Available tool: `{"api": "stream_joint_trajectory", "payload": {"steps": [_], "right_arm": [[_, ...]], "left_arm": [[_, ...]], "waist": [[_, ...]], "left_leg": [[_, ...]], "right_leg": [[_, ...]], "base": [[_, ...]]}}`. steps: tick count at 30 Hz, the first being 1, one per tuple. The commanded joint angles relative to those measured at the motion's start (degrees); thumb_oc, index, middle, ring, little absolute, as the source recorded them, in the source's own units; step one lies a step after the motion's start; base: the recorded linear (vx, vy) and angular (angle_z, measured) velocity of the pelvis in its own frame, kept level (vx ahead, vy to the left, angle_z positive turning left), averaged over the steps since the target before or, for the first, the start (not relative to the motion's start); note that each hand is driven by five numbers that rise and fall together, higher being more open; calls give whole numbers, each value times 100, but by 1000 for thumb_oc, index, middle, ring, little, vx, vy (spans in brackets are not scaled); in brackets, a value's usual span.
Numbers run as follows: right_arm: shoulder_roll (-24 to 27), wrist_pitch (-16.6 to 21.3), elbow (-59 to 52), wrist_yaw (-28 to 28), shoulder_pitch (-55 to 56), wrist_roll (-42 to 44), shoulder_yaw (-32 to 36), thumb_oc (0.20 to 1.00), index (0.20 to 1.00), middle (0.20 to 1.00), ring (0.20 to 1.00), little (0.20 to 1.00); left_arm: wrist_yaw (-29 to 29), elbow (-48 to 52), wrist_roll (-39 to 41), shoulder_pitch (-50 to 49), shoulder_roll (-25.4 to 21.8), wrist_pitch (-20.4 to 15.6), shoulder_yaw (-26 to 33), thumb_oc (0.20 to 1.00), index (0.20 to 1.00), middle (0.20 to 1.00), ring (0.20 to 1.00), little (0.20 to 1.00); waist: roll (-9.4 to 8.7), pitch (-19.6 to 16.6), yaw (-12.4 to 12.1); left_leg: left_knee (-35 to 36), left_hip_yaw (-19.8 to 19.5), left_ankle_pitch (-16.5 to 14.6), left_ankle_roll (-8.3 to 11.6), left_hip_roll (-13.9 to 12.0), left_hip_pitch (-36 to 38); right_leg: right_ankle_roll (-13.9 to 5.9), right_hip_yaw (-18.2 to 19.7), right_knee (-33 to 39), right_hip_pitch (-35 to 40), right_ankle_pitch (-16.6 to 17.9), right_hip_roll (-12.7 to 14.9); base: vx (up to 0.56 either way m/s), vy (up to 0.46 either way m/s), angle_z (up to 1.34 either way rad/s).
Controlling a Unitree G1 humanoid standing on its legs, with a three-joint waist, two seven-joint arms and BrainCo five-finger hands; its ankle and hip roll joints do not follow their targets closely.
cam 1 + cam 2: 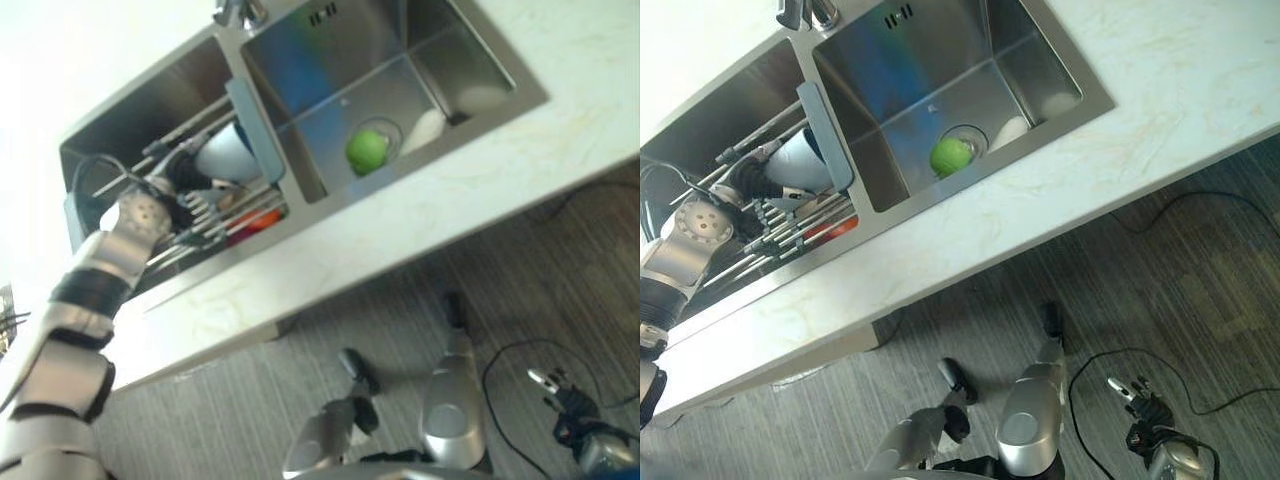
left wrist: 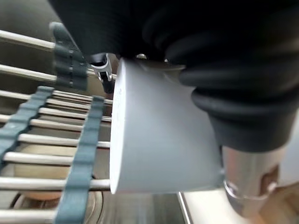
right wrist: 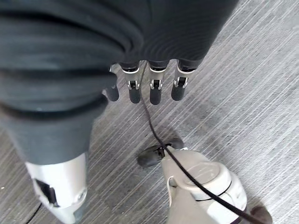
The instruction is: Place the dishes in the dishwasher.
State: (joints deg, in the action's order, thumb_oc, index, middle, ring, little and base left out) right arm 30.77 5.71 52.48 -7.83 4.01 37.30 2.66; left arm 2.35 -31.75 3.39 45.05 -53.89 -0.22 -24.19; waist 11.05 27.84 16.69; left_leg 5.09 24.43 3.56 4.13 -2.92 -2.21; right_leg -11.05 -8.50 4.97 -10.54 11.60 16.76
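White cup (image 2: 159,135) against a rack (image 2: 51,135) of silver bars with grey-blue strips. Steel-grey sink (image 1: 940,80), a bright green ball (image 1: 950,155) sitting in it. The counter (image 1: 1140,90) is cream with faint yellowish veins, and the floor (image 3: 243,84) grey with fine pale streaks.

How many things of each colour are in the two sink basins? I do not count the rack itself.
White: 2 (cup in the left robot hand above the rack, dish by the right basin drain)
Green: 1 (round thing on that drain)
Red-orange: 1 (thing under the rack)
Total: at least 5, with a beige thing under the rack; a pale patch in the right basin's corner is unclear.
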Motion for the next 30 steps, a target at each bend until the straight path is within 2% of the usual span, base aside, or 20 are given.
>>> {"api": "stream_joint_trajectory", "payload": {"steps": [1,5,6,7,9,14,17,20,25,28,30], "right_arm": [[-86,44,-107,-9,25,267,-34,1000,1000,1000,1000,1000],[-87,19,-159,29,-39,346,-98,1000,1000,1000,1000,1000],[-85,16,-167,36,-42,356,-108,1000,1000,1000,1000,1000],[-57,-7,-169,26,-79,375,-116,1000,1000,1000,1000,1000],[-15,2,-160,20,-103,406,-128,1000,1000,1000,1000,1000],[63,91,-30,-68,-77,450,-77,1000,1000,1000,1000,1000],[121,96,-13,-81,-78,459,-38,1000,1000,1000,1000,1000],[125,95,32,-117,-64,424,-16,1000,1000,1000,1000,1000],[-24,115,17,24,73,285,49,1000,1000,1000,1000,1000],[-83,208,104,124,165,54,139,1000,1000,1000,1000,1000],[-121,274,186,206,275,-361,196,1000,1000,1000,1000,1000]], "left_arm": [[-41,-357,-121,215,-341,-5,137,1000,1000,1000,1000,1000],[210,-360,-420,386,-305,43,-32,1000,1000,1000,1000,1000],[283,-365,-512,406,-304,44,-63,454,454,454,454,454],[546,-359,-889,511,-345,13,-291,200,200,200,200,200],[852,-353,-1010,651,-431,-156,-553,200,200,200,200,200],[1404,-309,-1011,804,-577,-243,-899,200,200,200,200,200],[1460,-282,-913,800,-628,-137,-981,200,200,200,200,200],[1273,-305,-996,712,-692,36,-917,200,200,200,200,200],[646,-496,-1290,24,-1013,277,-195,200,200,200,200,200],[541,-571,-1142,-379,-1100,208,256,200,200,200,200,200],[266,-607,-1011,-783,-1219,81,712,200,200,200,200,200]], "waist": [[-100,-124,60],[-122,-54,67],[-123,-48,71],[-112,-10,107],[-88,18,145],[-31,-24,190],[25,-68,195],[62,-107,169],[164,-271,26],[207,-446,-60],[236,-694,-155]], "left_leg": [[-848,-266,-317,200,-309,-804],[-875,-273,-289,214,-330,-940],[-880,-275,-288,215,-330,-949],[-870,-299,-285,210,-317,-972],[-854,-294,-288,207,-306,-976],[-808,-288,-310,190,-267,-876],[-762,-270,-298,195,-250,-802],[-690,-278,-276,202,-239,-752],[-551,-378,-276,187,-186,-597],[-534,-373,-309,172,-176,-448],[-565,-400,-401,138,-147,-211]], "right_leg": [[-190,247,-1182,-671,-1059,88],[-193,269,-1203,-811,-1025,84],[-192,273,-1208,-821,-1023,83],[-181,330,-1218,-875,-1022,35],[-175,371,-1196,-888,-1017,15],[-178,417,-1131,-792,-1016,5],[-190,403,-1080,-712,-1006,36],[-197,376,-1046,-661,-1010,50],[-215,259,-1002,-492,-1070,54],[-225,155,-968,-299,-1115,48],[-223,-25,-929,66,-1228,49]], "base": [[0,0,0],[-14,-14,0],[0,0,0],[0,0,0],[-17,8,0],[0,0,0],[-9,15,3],[-19,7,2],[-77,-4,4],[-26,-1,22],[-15,-1,21]]}}
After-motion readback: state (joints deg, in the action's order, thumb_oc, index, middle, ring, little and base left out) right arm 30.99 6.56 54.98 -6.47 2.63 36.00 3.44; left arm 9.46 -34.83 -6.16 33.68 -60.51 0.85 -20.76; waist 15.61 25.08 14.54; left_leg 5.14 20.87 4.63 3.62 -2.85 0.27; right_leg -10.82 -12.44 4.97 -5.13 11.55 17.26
